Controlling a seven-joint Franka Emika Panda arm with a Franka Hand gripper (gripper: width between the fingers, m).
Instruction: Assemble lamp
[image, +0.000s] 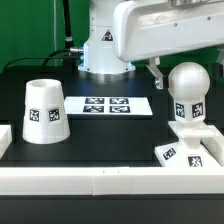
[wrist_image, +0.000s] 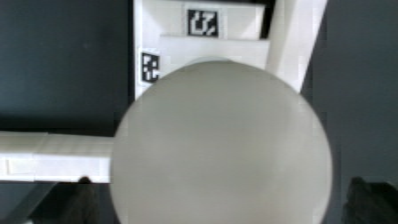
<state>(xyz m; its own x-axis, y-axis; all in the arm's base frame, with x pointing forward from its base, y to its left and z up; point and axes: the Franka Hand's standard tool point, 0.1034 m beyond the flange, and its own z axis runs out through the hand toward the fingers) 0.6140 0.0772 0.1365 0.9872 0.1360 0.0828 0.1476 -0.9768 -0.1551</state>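
Note:
The white round-topped bulb (image: 187, 92) stands upright on the low square base (image: 192, 152) at the exterior view's right. My gripper (image: 186, 74) hangs over the bulb's top, open, one finger on each side of it with a small gap, touching nothing. In the wrist view the bulb (wrist_image: 222, 140) fills the middle between my dark fingertips (wrist_image: 68, 196), and the tagged base (wrist_image: 201, 30) shows beyond it. The gripper's middle in that view (wrist_image: 217, 202) lies over the bulb. The conical shade (image: 45, 110) stands wide end down at the exterior view's left, far from the gripper.
The marker board (image: 110, 105) lies flat at mid-table, between shade and bulb. A white raised rail (image: 100, 182) runs along the table's front edge and shows in the wrist view (wrist_image: 54, 160). The robot's base (image: 100, 50) stands at the back.

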